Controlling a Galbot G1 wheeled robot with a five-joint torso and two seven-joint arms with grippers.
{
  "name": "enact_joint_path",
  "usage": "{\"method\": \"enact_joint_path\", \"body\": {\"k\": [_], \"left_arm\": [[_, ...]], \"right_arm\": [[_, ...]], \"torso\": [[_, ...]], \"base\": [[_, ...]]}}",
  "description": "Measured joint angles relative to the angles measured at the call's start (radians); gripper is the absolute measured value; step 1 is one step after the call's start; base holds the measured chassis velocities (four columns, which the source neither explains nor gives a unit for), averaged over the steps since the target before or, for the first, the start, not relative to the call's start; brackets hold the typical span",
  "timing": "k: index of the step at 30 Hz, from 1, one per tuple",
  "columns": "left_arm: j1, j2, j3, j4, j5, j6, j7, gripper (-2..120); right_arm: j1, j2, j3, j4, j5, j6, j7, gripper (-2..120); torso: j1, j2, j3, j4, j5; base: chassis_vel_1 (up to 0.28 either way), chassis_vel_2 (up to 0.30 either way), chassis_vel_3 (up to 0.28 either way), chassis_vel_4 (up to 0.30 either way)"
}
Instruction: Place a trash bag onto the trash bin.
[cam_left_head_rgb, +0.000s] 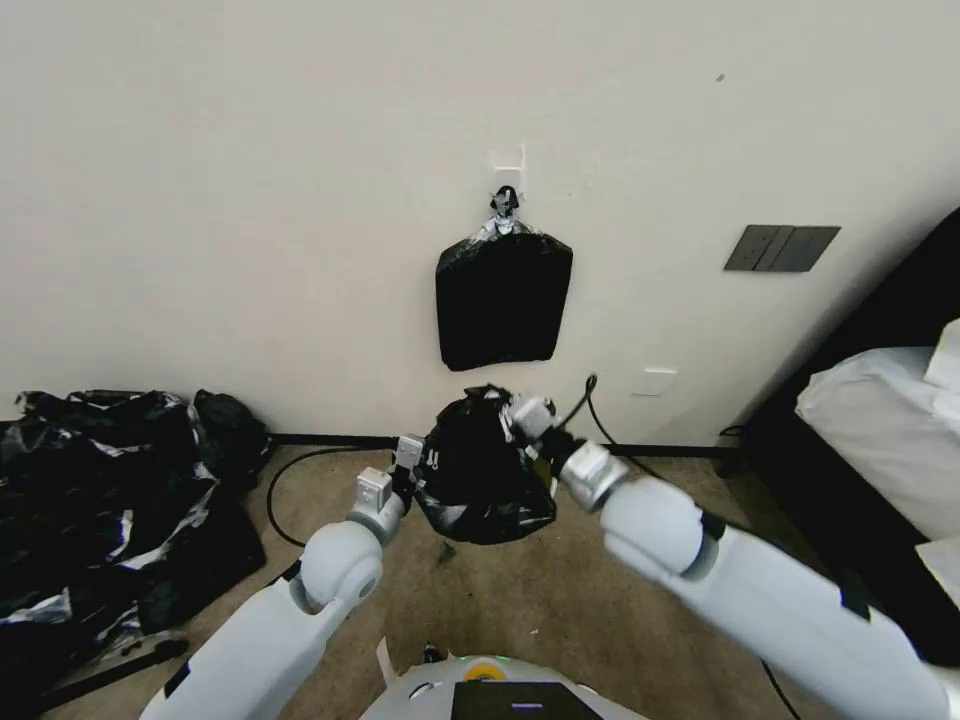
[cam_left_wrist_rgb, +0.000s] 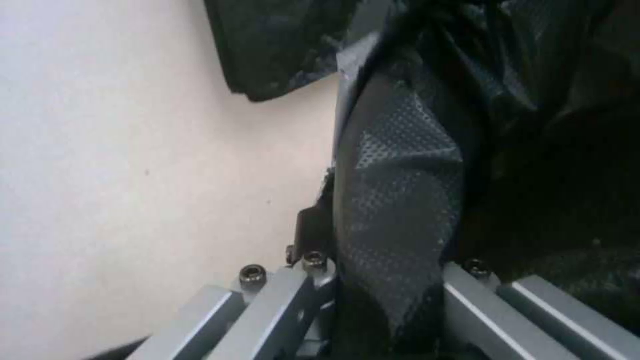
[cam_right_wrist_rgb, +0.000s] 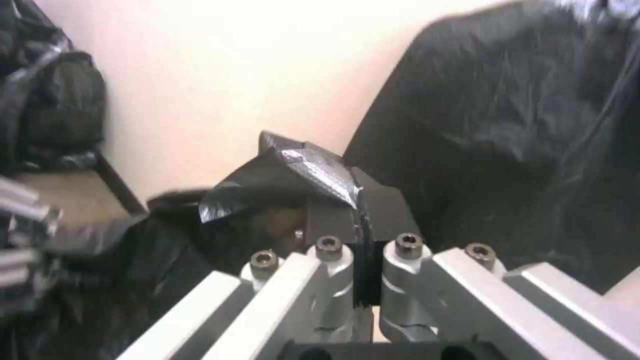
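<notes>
Heap of crumpled black plastic (cam_left_head_rgb: 110, 500): on carpet at far left, against wall. Left gripper (cam_left_head_rgb: 418, 462): arm extended forward, elbow low, clamped on left edge of thin glossy black plastic trash bag (cam_left_head_rgb: 482, 480). Trash bag: suspended above carpet between both grippers, below flat black pack (cam_left_head_rgb: 503, 298) hanging on wall. Right gripper (cam_right_wrist_rgb: 363, 210): arm reaching forward-inward, pinched tight on folded bag edge.
</notes>
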Motion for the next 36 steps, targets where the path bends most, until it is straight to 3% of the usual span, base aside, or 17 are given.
{"method": "enact_joint_path", "body": {"k": [2,3,4,6,7,9,10,12,13,15,23,27,36], "left_arm": [[0.006,0.0,-0.001,0.003,0.031,-0.019,0.019,1],[0.011,0.0,-0.003,0.007,0.062,-0.043,0.035,1],[0.011,0.0,-0.003,0.007,0.062,-0.043,0.035,1],[0.018,-0.002,-0.01,0.009,0.086,-0.069,0.05,1],[0.018,-0.002,-0.01,0.009,0.086,-0.069,0.05,1],[0.029,-0.006,-0.017,0.011,0.093,-0.092,0.063,1],[0.029,-0.006,-0.017,0.011,0.093,-0.092,0.063,1],[0.04,-0.014,-0.029,0.021,0.094,-0.13,0.081,1],[0.04,-0.014,-0.029,0.021,0.094,-0.13,0.081,1],[0.05,-0.019,-0.04,0.032,0.094,-0.174,0.101,1],[0.076,-0.032,-0.064,0.054,0.09,-0.259,0.152,1],[0.085,-0.058,-0.104,0.075,0.026,-0.307,0.187,1],[0.073,-0.085,-0.15,0.101,-0.149,-0.318,0.207,1]], "right_arm": [[0.04,-0.008,0.01,-0.012,0.12,-0.037,0.008,0],[0.069,-0.015,0.021,-0.023,0.247,-0.067,0.017,0],[0.069,-0.015,0.021,-0.023,0.247,-0.067,0.017,0],[0.103,-0.022,0.038,-0.039,0.435,-0.116,0.052,0],[0.103,-0.022,0.038,-0.039,0.435,-0.116,0.052,0],[0.13,-0.027,0.059,-0.063,0.606,-0.147,0.09,0],[0.13,-0.027,0.059,-0.063,0.606,-0.147,0.09,0],[0.172,-0.031,0.091,-0.113,0.837,-0.19,0.131,0],[0.172,-0.031,0.091,-0.113,0.837,-0.19,0.131,0],[0.195,-0.03,0.105,-0.148,0.986,-0.212,0.17,0],[0.229,-0.014,0.132,-0.205,1.253,-0.248,0.277,0],[0.225,-0.028,0.176,-0.249,1.362,-0.255,0.293,0],[0.171,-0.056,0.229,-0.249,1.41,-0.254,0.264,0]], "torso": [[0.0,0.0,0.0,-0.0002,0.0001],[0.0,0.0,0.0,-0.0003,0.0001],[0.0,0.0,0.0,-0.0003,0.0001],[0.0,0.0,0.0,-0.0004,0.0002],[0.0,0.0,0.0,-0.0004,0.0002],[0.0,0.0,0.0,-0.0003,0.0001],[0.0,0.0,0.0,-0.0003,0.0001],[0.0,0.0,0.0,-0.0003,0.0001],[0.0,0.0,0.0,-0.0003,0.0001],[0.0,0.0,0.0,-0.0003,0.0001],[0.0,0.0,0.0,-0.0002,0.0002],[0.0,0.0,0.0,-0.0003,0.0001],[0.0,0.0,0.0,-0.0003,0.0]], "base": [[0.0,0.0,0.0,0.0],[0.0,0.0,0.0,0.0],[0.0,0.0,0.0,0.0],[0.0,0.0,0.0,0.0],[0.0,0.0,0.0,0.0],[0.0,0.0,0.0,0.0],[0.0,0.0,0.0,0.0],[0.0,0.0,0.0,0.0],[0.0,0.0,0.0,0.0],[0.0,0.0,0.0,0.0],[0.0,0.0,0.0,0.0],[0.0,0.0,0.0,0.0],[0.0,0.0,0.0,0.0]]}}
